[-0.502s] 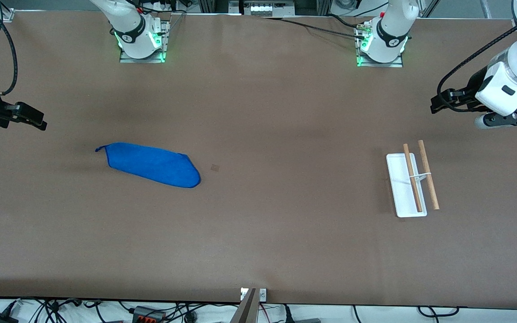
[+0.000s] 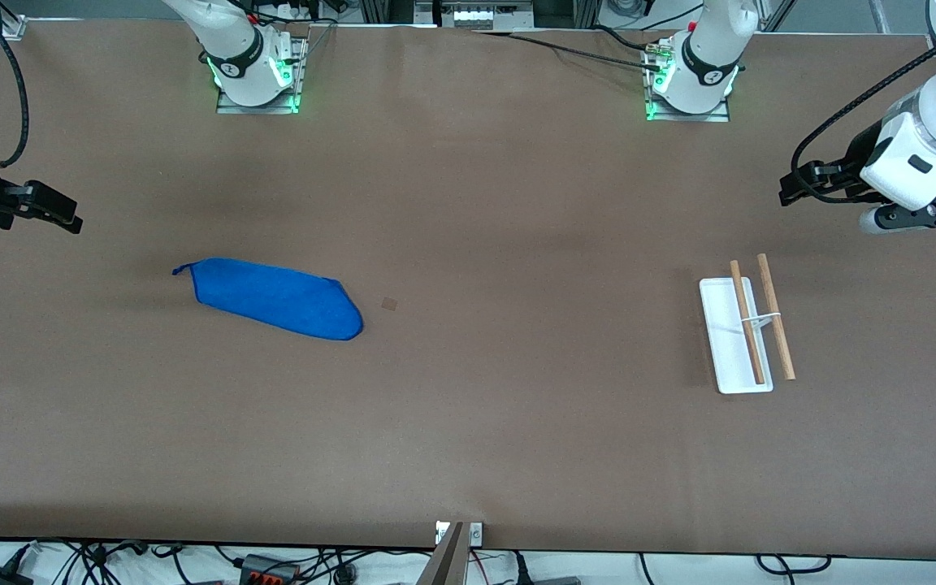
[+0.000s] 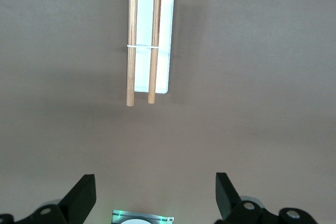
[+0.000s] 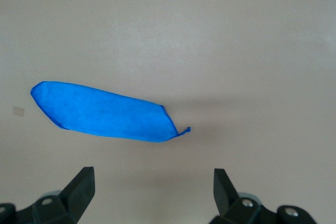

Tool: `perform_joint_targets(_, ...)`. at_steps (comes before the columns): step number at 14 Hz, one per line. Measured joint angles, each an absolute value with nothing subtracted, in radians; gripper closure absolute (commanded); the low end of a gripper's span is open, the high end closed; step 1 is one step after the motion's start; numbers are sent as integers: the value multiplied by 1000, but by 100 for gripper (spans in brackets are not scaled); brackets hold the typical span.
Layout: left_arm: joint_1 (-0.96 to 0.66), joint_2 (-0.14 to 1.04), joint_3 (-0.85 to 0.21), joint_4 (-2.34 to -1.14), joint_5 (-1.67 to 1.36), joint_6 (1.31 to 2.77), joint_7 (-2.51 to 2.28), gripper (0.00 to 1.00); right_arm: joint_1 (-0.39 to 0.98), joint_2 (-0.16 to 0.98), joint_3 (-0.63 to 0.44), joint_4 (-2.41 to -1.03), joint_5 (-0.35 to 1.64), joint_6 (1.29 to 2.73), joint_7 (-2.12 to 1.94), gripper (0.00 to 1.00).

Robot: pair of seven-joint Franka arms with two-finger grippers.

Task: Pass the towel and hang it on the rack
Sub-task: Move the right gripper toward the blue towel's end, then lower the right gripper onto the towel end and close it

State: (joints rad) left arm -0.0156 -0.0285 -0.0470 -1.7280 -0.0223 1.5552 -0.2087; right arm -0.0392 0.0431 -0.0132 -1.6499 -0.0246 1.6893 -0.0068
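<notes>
While the towel (image 2: 273, 298) lies flat on the table (image 2: 500, 439) just as before, the right gripper (image 2: 52, 213) is still high up near its end, fingers wide apart and empty. Over the other end, near the rack (image 2: 746, 332), the left gripper (image 2: 801, 185) waits, open and empty too.

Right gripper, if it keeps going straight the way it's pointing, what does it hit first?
Probably bare table. The right gripper, jaws open, points down at the surface, and the towel lies just ahead of that line, so it may meet the tabletop close beside the towel; depth is unclear.
</notes>
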Motion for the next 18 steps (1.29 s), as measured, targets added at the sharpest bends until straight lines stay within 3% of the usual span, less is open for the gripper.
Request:
perform_joint_targets(7,-16,-29,-47,-1727,-22,1555,-209,0,-37,96,-14,-1677,-25,1666,-8,0)
perform_joint_targets(18,-16,-28,-46,-1726,-22,1555,-209,0,-38,417,-21,-1682,-28,1780,-9,0)
